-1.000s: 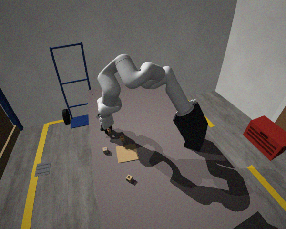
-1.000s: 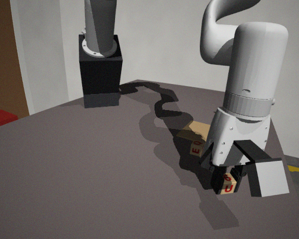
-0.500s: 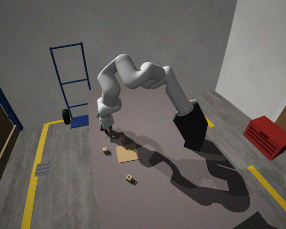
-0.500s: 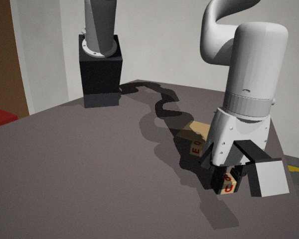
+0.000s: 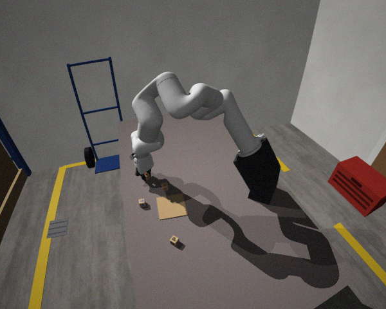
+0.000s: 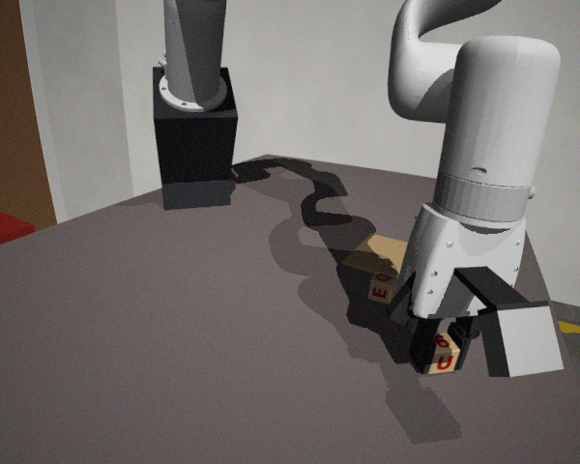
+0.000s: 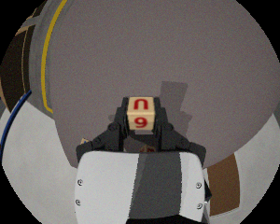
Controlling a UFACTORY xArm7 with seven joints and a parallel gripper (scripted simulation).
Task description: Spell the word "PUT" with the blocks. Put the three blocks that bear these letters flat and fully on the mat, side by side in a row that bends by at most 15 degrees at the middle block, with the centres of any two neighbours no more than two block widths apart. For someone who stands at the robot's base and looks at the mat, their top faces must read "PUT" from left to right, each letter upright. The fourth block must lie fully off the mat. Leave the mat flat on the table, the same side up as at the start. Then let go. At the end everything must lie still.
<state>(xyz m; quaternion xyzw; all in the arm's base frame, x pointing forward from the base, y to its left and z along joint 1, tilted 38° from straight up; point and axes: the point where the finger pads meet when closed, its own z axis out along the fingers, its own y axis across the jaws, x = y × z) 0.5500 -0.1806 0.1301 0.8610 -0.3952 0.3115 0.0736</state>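
Gripper [image 6: 438, 349] clamped on the U block [image 6: 444, 355], low at the table [image 6: 155, 324], right of centre in the exterior view. In the top view the mat [image 5: 171, 206] lies lower right of the gripper [image 5: 146, 175], well apart, with another block [image 5: 165, 186] between. Carry goes that way. Held block shows U on one side and 6 on top, so likely needs turning. P block [image 5: 175, 240] sits below the mat.

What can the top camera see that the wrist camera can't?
Only the top view shows the P block, the blue hand truck and the red toolbox. Only the wrist view shows the held block's faces close up, one with a U and one with a 9. Both show the gripper shut on that block over the table.
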